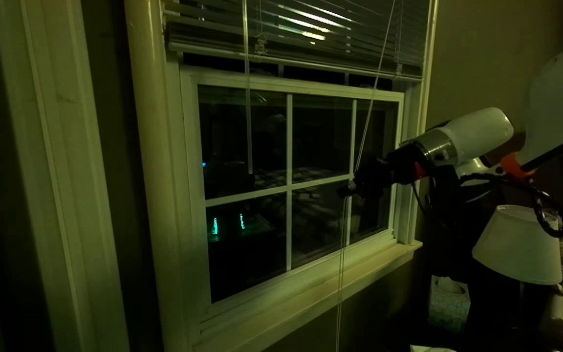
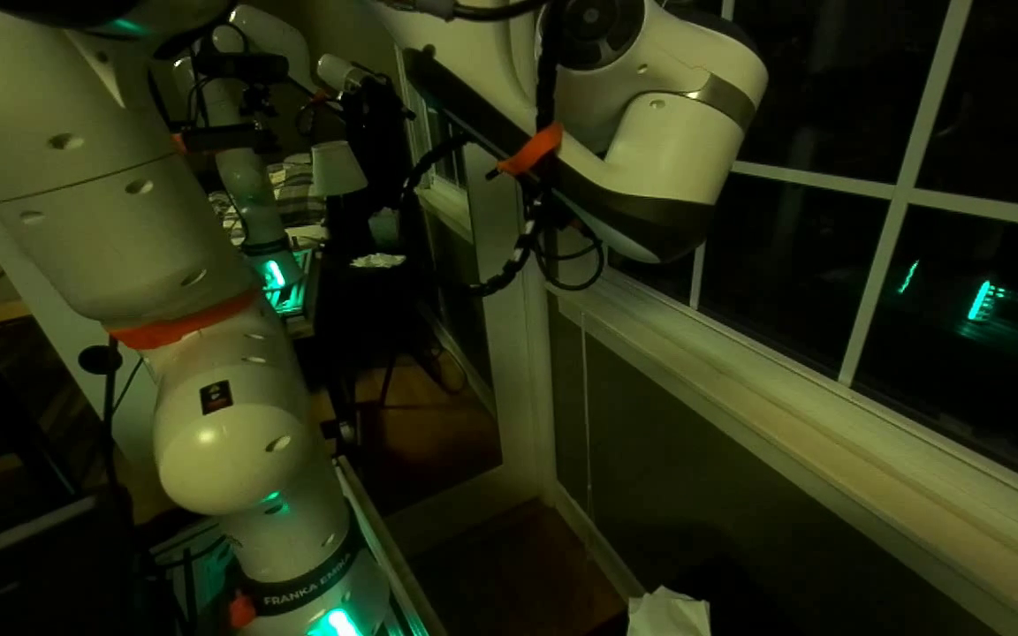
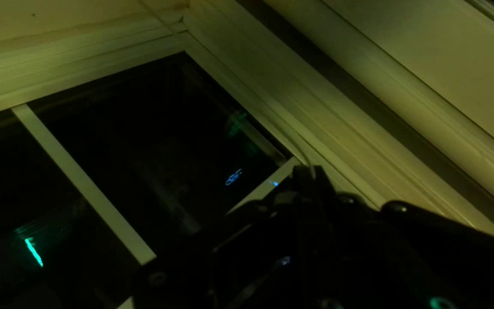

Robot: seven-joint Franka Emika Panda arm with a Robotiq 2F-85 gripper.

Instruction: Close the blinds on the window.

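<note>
The slatted blinds (image 1: 301,29) are bunched at the top of the window, with their bottom rail (image 1: 291,59) above the sash. The window (image 1: 289,146) below is uncovered, dark glass with white bars. A thin pull cord (image 1: 377,78) runs slantwise from the blinds to my gripper (image 1: 349,188), then hangs past the sill. In the wrist view the gripper (image 3: 312,171) has its fingertips together, with the cord (image 3: 297,148) running in between them. A clear tilt wand (image 1: 249,122) hangs apart to the left. The gripper is hidden behind the arm in an exterior view, where the cord (image 2: 587,406) hangs below the sill.
The window sill (image 1: 359,281) juts out below the gripper. A lamp (image 1: 518,244) and a tissue box (image 1: 449,305) stand below the arm. A mirror (image 2: 438,424) beside the window reflects the robot. Crumpled white paper (image 2: 670,612) lies low near the wall.
</note>
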